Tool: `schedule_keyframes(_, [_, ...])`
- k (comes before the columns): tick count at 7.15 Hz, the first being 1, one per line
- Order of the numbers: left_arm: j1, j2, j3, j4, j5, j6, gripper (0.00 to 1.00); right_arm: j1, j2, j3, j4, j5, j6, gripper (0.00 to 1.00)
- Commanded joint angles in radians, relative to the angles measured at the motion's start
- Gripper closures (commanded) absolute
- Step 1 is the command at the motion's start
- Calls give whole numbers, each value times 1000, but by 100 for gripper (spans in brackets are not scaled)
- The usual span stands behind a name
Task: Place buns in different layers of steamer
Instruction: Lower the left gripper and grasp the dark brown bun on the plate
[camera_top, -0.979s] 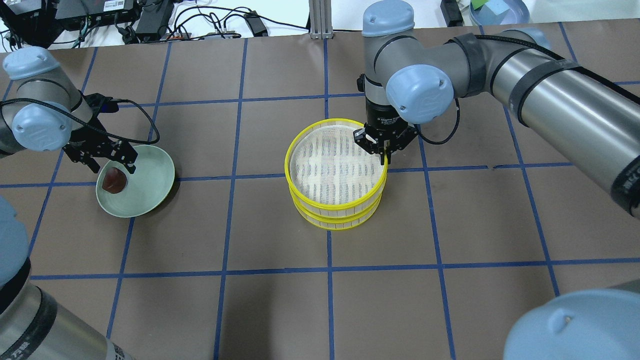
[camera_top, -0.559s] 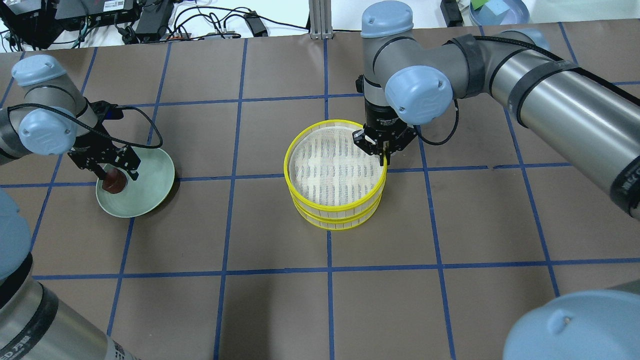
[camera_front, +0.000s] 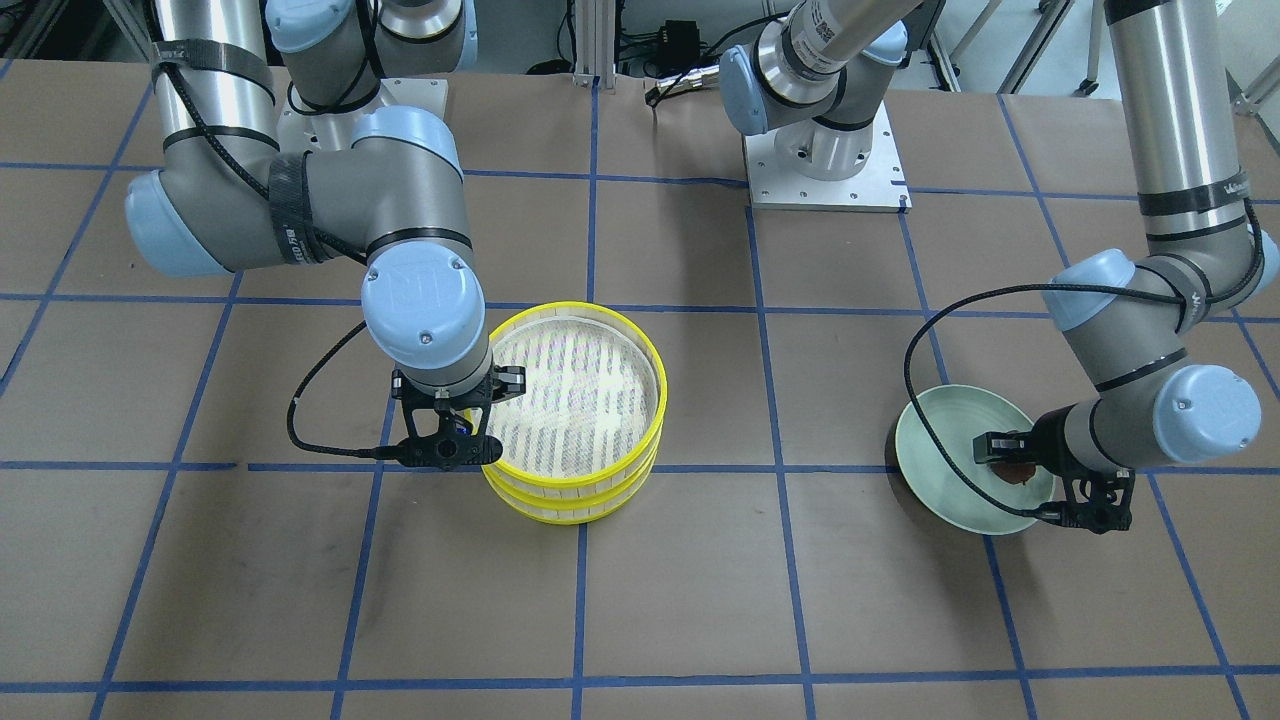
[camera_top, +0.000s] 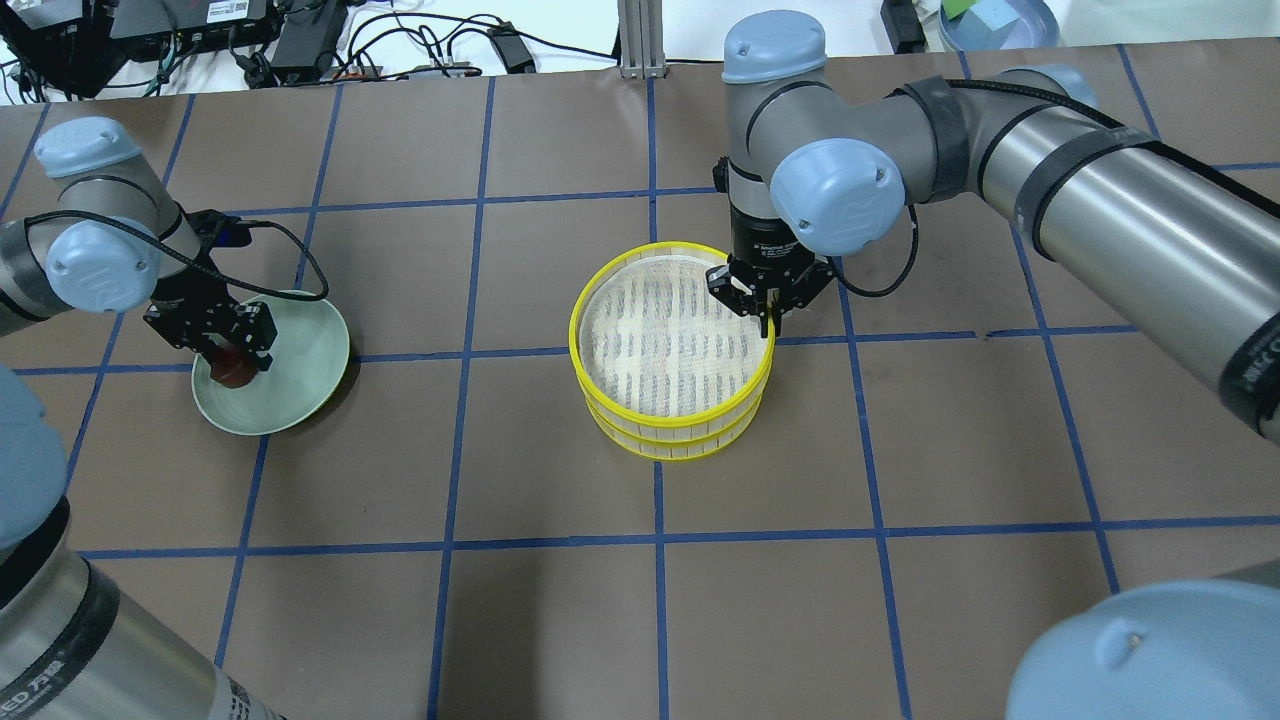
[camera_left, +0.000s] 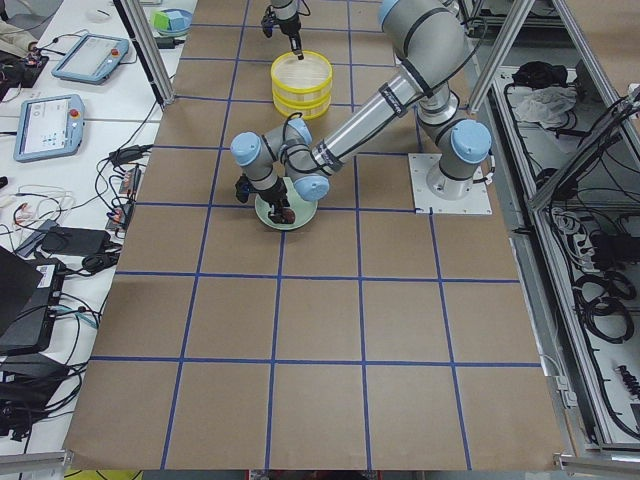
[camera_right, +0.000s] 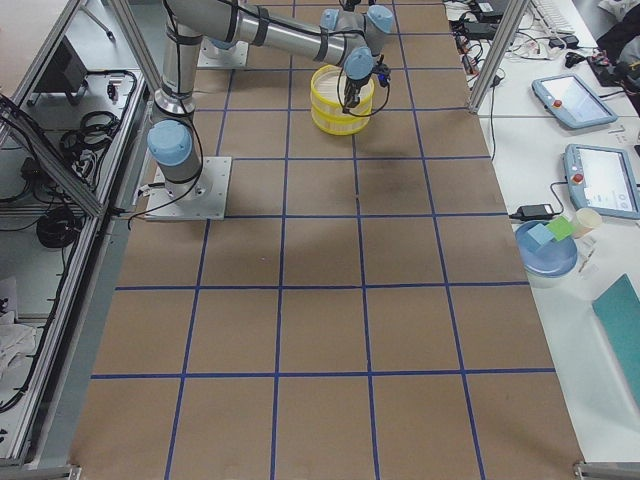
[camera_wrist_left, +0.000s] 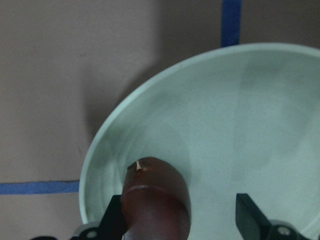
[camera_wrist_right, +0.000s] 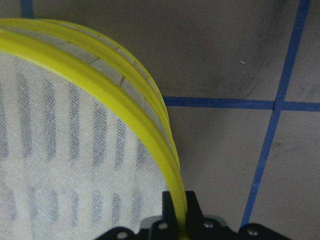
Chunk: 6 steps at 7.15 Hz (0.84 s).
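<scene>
On the tabletop's right side, from across, my left pincer (camera_front: 1022, 480) gapes around the dark bun (camera_front: 1005, 472) on the plate (camera_front: 935, 430); overhead, my right pincer (camera_top: 768, 318) clamps the top steamer layer (camera_top: 573, 335) by its rim mid-table; wrist-close, the bun hugs one finger (camera_wrist_left: 112, 222), so closing may roll it.

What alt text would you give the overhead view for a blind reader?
The right end effector pinches the rim of the top tray of a stacked, yellow-rimmed steamer at the centre of a brown, blue-gridded table. At the left, the open left end effector straddles a brown bun on a green plate.
</scene>
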Motion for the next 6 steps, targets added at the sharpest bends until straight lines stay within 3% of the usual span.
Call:
schedule_keyframes(1, [0,2,2,-4,0,1,100,0,1,1,0,4,3,88])
schedule_keyframes(6, [-40,97,31,-43,-45,-16,100,0,4,1,0,4,3,86])
